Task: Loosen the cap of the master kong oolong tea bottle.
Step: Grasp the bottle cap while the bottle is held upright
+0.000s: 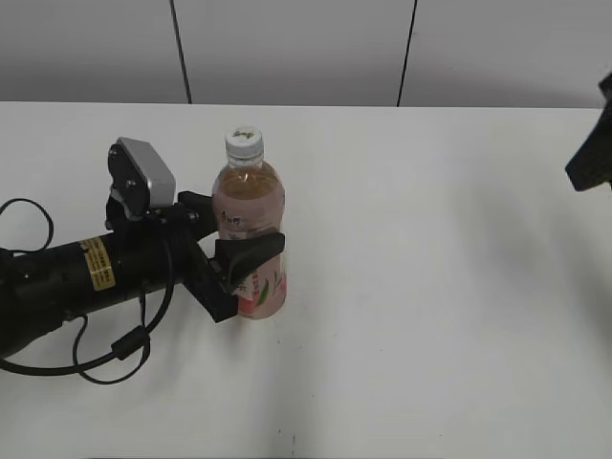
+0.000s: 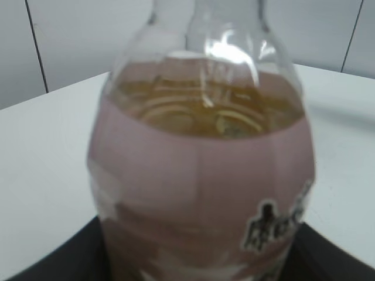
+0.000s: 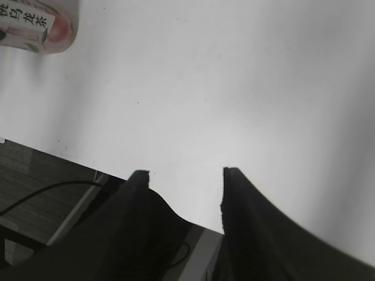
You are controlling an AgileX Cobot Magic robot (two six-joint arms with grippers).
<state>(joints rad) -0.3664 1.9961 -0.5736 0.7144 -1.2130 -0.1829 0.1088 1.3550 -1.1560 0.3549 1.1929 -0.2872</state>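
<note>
The master kong oolong tea bottle [image 1: 251, 191] stands upright on the white table [image 1: 430, 287], its white cap [image 1: 244, 142] on top. My left gripper [image 1: 247, 225] is shut on the bottle's labelled body, one black finger on each side. In the left wrist view the bottle [image 2: 199, 164] fills the frame, with my left gripper's [image 2: 193, 260] dark fingers at the bottom corners; the cap is out of view there. My right gripper [image 3: 184, 172] is open and empty, high over the table's right part. The bottle's base [image 3: 35, 26] shows far off in the right wrist view.
My left arm and its black cable [image 1: 105, 354] lie across the table's left. A dark part of my right arm [image 1: 588, 158] shows at the right edge. A grey panelled wall [image 1: 296, 48] stands behind the table. The table's edge and floor [image 3: 47, 199] show below my right gripper.
</note>
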